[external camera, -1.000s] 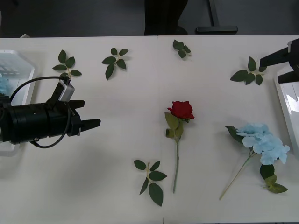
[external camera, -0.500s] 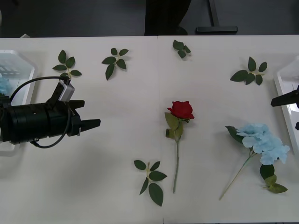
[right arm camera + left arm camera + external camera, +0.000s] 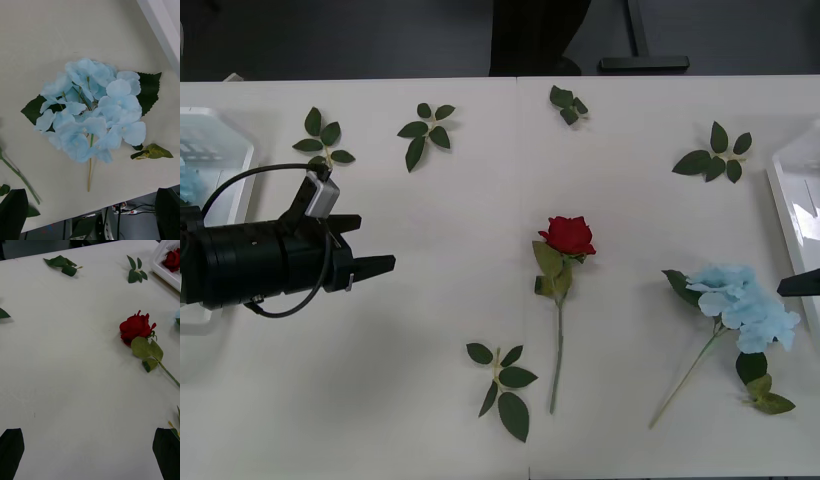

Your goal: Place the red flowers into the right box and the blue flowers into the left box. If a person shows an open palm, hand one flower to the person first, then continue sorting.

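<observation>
Rose (image 3: 567, 236) mid-table, hydrangea (image 3: 745, 306) to its right, near the right box (image 3: 787, 205).

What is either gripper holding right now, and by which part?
Nothing. The left gripper is open over bare table, near the left box. The right gripper is open above the blue flower, not touching it. The rose lies free.

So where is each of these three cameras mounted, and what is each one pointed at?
Front view: above the arms, looking down at the table; left arm with its open left tool at the left.
Right wrist view: on the right arm, facing the blue flower; right tool open, fingers at the corners.
Left wrist view: on the left arm, facing the red rose.
Shared: the rose and blue flower also lie in the front view.
</observation>
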### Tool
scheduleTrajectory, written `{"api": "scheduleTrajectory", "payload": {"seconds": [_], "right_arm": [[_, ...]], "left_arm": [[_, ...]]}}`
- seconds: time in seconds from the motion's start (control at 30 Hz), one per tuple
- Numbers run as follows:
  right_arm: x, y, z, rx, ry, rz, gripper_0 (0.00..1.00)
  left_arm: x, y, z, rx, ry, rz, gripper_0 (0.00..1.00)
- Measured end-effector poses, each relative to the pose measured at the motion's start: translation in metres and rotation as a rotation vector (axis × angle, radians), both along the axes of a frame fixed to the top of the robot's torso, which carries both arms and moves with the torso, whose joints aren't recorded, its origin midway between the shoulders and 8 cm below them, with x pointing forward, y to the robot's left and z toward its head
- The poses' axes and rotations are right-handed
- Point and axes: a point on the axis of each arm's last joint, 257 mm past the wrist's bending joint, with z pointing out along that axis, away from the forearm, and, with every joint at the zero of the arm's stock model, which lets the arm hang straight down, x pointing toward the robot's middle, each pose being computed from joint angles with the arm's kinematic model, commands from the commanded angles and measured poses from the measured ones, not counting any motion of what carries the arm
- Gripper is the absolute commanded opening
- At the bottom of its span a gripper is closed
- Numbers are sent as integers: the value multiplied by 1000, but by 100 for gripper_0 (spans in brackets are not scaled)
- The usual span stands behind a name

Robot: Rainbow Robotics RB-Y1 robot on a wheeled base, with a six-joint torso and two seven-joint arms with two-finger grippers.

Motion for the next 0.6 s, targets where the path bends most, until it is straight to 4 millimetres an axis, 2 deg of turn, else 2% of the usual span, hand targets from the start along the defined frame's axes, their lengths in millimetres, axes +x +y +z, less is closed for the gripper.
{"api": "scheduleTrajectory", "payload": {"seconds": [0.13,0.33,0.47,0.6], "right_arm": [[-2,3,-14,-44,-5,23,99],[7,19,-48,-75,-53,64,99],[14,21,-72,-136,-105,102,99],[9,32,-93,-115,-100,79,100]], "left_arm": [[0,0,0,0,0,0,100],[0,0,0,0,0,0,100],[0,0,0,0,0,0,100],[0,0,0,0,0,0,100]]}}
